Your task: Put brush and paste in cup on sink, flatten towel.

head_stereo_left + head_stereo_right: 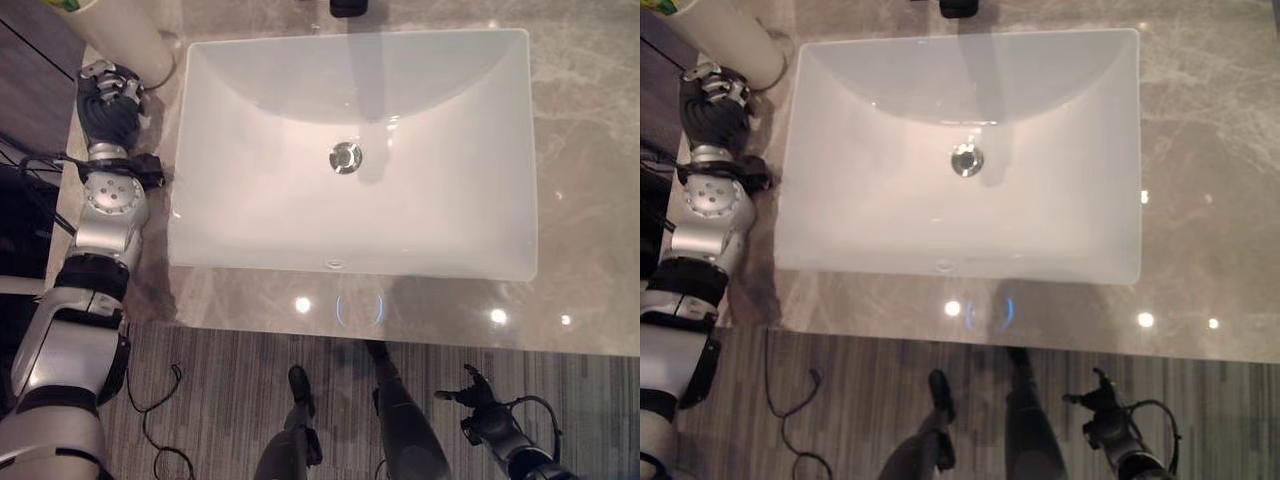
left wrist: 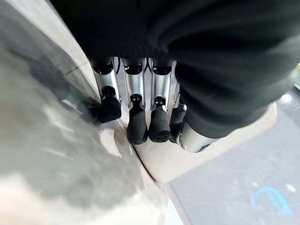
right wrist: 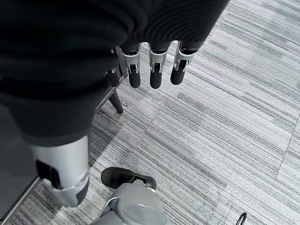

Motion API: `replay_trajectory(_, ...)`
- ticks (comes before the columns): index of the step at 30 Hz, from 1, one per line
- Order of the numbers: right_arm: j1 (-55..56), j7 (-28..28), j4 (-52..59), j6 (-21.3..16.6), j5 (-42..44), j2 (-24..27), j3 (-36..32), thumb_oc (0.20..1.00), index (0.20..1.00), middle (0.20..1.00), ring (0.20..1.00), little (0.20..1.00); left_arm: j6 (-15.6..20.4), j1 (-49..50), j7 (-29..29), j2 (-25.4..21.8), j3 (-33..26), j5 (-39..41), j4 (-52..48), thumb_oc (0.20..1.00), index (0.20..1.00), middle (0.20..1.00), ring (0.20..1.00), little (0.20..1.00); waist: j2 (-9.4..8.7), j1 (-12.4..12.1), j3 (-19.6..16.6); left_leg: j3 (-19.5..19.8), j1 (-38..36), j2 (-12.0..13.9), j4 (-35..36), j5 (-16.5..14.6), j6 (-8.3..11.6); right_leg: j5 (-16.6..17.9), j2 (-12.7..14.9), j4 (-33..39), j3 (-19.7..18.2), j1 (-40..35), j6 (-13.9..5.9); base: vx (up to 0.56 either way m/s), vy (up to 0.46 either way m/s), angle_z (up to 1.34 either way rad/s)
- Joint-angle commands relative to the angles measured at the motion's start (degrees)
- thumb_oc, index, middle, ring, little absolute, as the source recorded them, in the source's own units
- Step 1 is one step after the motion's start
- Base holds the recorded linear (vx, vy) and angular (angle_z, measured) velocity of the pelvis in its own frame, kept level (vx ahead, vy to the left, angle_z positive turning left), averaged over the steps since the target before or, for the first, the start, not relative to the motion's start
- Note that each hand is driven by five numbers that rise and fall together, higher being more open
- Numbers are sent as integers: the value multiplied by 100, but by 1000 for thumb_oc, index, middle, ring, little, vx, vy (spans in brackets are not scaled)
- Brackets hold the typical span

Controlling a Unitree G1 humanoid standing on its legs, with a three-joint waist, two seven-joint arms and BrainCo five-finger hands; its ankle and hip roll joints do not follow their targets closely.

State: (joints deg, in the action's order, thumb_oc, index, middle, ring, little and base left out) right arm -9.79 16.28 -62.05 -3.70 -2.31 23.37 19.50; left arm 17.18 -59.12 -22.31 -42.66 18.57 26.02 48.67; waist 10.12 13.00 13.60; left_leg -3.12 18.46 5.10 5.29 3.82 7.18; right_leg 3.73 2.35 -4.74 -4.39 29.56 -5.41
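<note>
A cream-white cylinder-shaped thing [image 1: 120,38] stands upright on the counter at the sink's far left corner, with a yellow-green bit at its top; I cannot tell whether it is the cup or a rolled towel. My left hand [image 1: 108,98] rests just in front of it. Its fingers [image 2: 137,125] are curled, with the tips down on the cream surface where it meets the marble, and they hold nothing. My right hand [image 1: 473,390] hangs low over the floor in front of the counter, fingers [image 3: 154,77] relaxed and empty.
The white rectangular sink [image 1: 350,266] with a metal drain [image 1: 345,157] takes up the middle of the grey marble counter [image 1: 590,150]. A small dark object [image 1: 348,7] sits behind the sink. Striped grey floor [image 3: 225,131] lies below the counter's front edge.
</note>
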Motion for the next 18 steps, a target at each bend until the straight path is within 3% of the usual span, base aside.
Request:
replay_trajectory(1, 57, 145, 70, -69, 164, 105, 144, 1000, 1000, 1000, 1000, 1000, -46, -190, -70, -218, 2, 8, 408, 200, 200, 200, 200, 200, -49, 176, 14, -177, -1266, -321, -29, -111, 124, 657, 74, 105, 14, 351, -92, 27, -31, -2)
replay_trajectory(12, 97, 177, 267, -191, 241, 175, 272, 1000, 1000, 1000, 1000, 1000, -226, -1132, 77, -638, 409, 104, 1425, 200, 200, 200, 200, 200, 18, 307, -7, -265, -1059, -163, -29, 151, 275, 532, -117, -83, 77, 674, -9, 19, -38, -3)
replay_trajectory(18, 135, 177, 276, -179, 258, 97, 316, 1000, 1000, 1000, 1000, 1000, -35, -775, 130, -570, 201, 446, 1006, 200, 200, 200, 200, 200, 42, 257, -15, -278, -1033, -112, -29, 212, 307, 433, -168, -215, 146, 777, 28, 10, -29, 0)
